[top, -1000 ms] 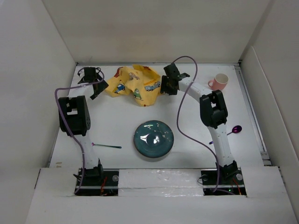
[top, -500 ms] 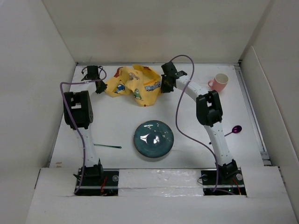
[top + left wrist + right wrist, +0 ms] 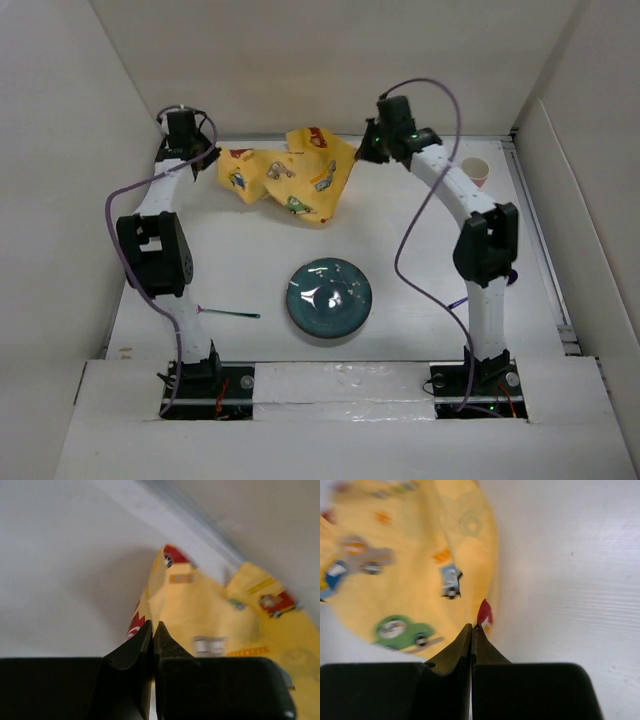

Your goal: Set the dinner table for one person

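— Who holds what?
— The left gripper [image 3: 152, 630] and right gripper [image 3: 471, 630] each pinch a corner of the yellow placemat [image 3: 290, 180], upper centre.
— The desk [image 3: 240, 260]?
— White, filling mid-frame beneath it.

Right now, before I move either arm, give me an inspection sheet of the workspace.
Surface: white table, no spills seen.
Job's things: yellow placemat crumpled, held between both grippers at the far side; dark plate in the middle; slim utensil beside the left arm; pink cup far right, partly behind the right arm.
Clutter: nothing seen.
Grippers: left gripper and right gripper both shut on placemat edges.
Cables: purple cables loop off each arm.
Surroundings: white walls on three sides.
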You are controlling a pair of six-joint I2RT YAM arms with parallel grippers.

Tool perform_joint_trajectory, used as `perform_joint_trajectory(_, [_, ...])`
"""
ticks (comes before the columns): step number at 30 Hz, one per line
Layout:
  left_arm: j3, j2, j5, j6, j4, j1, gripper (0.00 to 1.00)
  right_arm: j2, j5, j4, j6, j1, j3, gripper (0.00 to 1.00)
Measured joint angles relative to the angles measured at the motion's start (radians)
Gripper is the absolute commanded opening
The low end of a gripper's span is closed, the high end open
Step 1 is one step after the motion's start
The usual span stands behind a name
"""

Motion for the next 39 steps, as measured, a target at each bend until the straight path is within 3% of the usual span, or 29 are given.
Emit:
perform_joint_trajectory(7, [0.143,-0.296,0.056,-0.006,0.046,0.032,0.0,-0.478,-0.021,0.035,-0.027,-0.157,-0.002,0.0])
perform_joint_trajectory(11, [0.161,-0.413,0.079,-0.019,0.081,0.078,0.0,-0.642,-0.02,0.055,-0.033,-0.246,-0.04,0.0])
perform_joint_trajectory(18, [0.124,-0.435,0.127,-0.029,0.074,0.082,0.0,-0.65,-0.05,0.044,-0.034,-0.288,-0.137,0.0])
perform_joint_trajectory(23, [0.141,-0.306,0.18,-0.015,0.029,0.078,0.0,-0.555,-0.091,0.032,-0.033,-0.314,-0.145,0.0])
perform_joint_trajectory(26, [0.232,-0.15,0.195,0.016,-0.026,0.065,0.0,-0.49,-0.118,0.032,-0.032,-0.316,-0.139,0.0])
perform_joint_trajectory(29, [0.401,0.055,0.173,0.065,-0.103,0.041,0.42,-0.469,-0.121,0.053,-0.029,-0.306,-0.202,0.0])
perform_joint_trajectory(30, [0.449,0.117,0.166,0.077,-0.12,0.031,0.6,-0.472,-0.116,0.06,-0.029,-0.298,-0.245,0.0])
perform_joint_trajectory(32, [0.482,0.203,0.148,0.095,-0.149,0.015,0.71,-0.491,-0.093,0.1,-0.025,-0.285,-0.381,0.0])
perform_joint_trajectory(34, [0.434,0.232,0.135,0.103,-0.173,0.0,0.75,-0.493,-0.078,0.111,-0.02,-0.276,-0.503,0.0])
perform_joint_trajectory(37, [0.226,0.169,0.098,0.108,-0.154,-0.011,0.72,-0.467,-0.054,0.105,-0.007,-0.272,-0.633,0.0])
perform_joint_trajectory(38, [0.13,0.126,0.082,0.107,-0.134,-0.011,0.68,-0.453,-0.046,0.097,-0.005,-0.272,-0.648,0.0])
perform_joint_trajectory(39, [0.026,0.069,0.067,0.102,-0.112,-0.012,0.54,-0.439,-0.04,0.089,-0.002,-0.272,-0.651,0.0])
